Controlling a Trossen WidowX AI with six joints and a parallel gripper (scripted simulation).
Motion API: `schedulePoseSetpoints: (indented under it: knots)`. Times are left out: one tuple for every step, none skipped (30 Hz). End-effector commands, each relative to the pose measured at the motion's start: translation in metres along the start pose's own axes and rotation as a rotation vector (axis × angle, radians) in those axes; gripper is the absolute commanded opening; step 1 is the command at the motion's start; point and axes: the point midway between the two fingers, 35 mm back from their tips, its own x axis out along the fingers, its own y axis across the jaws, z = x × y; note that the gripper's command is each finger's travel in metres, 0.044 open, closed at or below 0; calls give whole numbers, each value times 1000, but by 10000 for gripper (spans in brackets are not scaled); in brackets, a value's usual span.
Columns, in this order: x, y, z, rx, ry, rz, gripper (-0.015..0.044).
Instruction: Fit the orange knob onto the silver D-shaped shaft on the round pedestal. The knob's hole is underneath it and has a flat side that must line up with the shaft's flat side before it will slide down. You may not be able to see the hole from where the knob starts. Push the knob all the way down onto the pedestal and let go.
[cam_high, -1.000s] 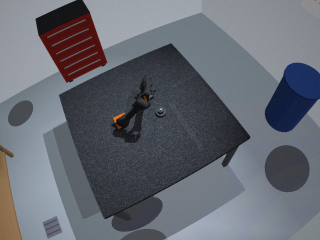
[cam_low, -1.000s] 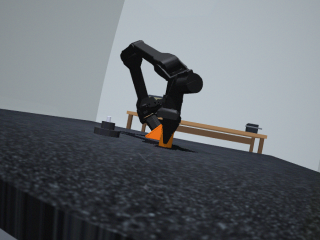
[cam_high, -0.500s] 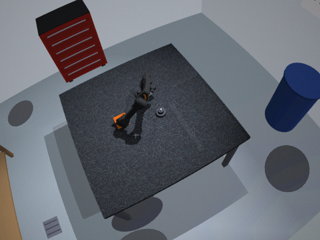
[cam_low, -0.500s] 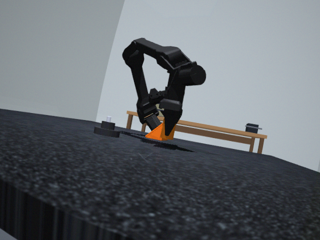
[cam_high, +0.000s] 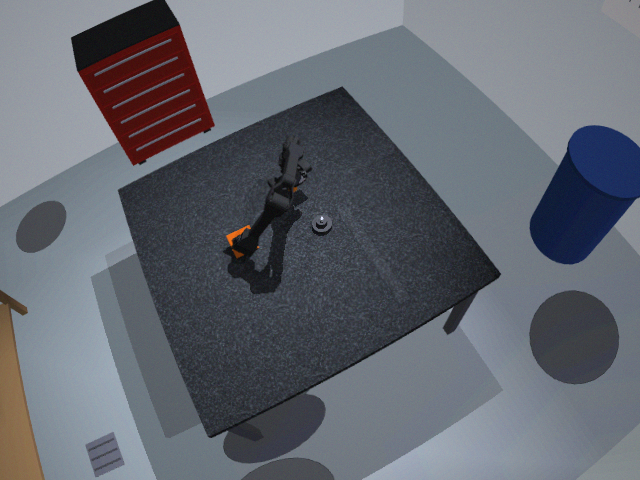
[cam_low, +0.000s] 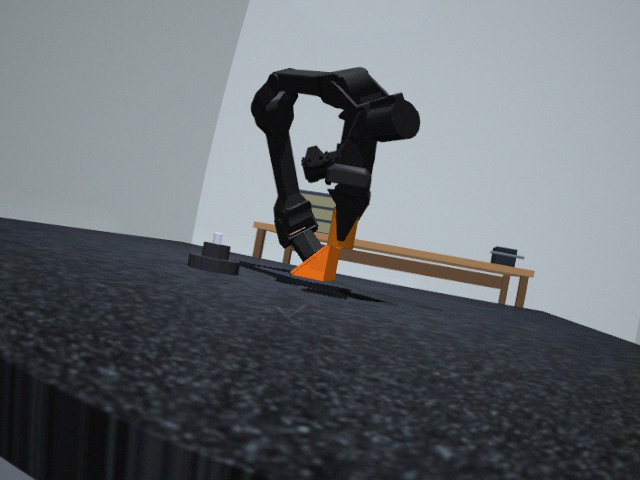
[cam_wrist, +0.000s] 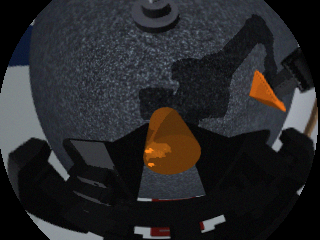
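The orange knob (cam_high: 294, 189) (cam_low: 352, 238) (cam_wrist: 172, 145) is held between the two black fingers of my gripper (cam_low: 344, 232) (cam_wrist: 166, 126), which is shut on it. The exterior view shows the knob's lower end raised above the table, with a shadow below. Its underside and hole are hidden. The round dark pedestal (cam_high: 322, 228) (cam_low: 212, 263) (cam_wrist: 155, 22) stands apart from the knob, at the top of the wrist view and left of the gripper in the exterior view. Its silver shaft (cam_high: 321, 219) (cam_low: 218, 238) points up and is bare. The shaft's flat side cannot be made out.
The arm's orange base wedge (cam_high: 239, 233) (cam_low: 323, 266) (cam_wrist: 263, 92) sits on the dark speckled table (cam_high: 310, 320) (cam_low: 310, 387). A red drawer cabinet (cam_high: 149, 93) and a blue barrel (cam_high: 578, 206) stand beyond the table on the floor. A wooden bench (cam_low: 413, 251) is in the background.
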Motion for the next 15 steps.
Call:
schedulePoseSetpoints:
  knots:
    - [-14, 1, -2, 5, 7, 7, 0]
    - [-17, 2, -2, 5, 7, 6, 0]
    - [-20, 2, -2, 6, 7, 6, 0]
    - [-23, 2, -2, 6, 6, 5, 0]
    - [-26, 2, -2, 6, 6, 5, 0]
    - [-30, 2, -2, 6, 6, 4, 0]
    - [-33, 2, -2, 6, 5, 3, 0]
    - [-36, 2, -2, 6, 5, 3, 0]
    - [-39, 2, -2, 7, 5, 2, 0]
    - [-42, 2, -2, 7, 4, 2, 0]
    - [-46, 2, -2, 7, 4, 1, 0]
    - [-49, 2, -1, 7, 3, 0, 0]
    - [-52, 2, -1, 7, 3, 0, 0]
    - [-55, 2, -1, 8, 2, -1, 0]
    - [-58, 2, -1, 8, 2, -1, 0]
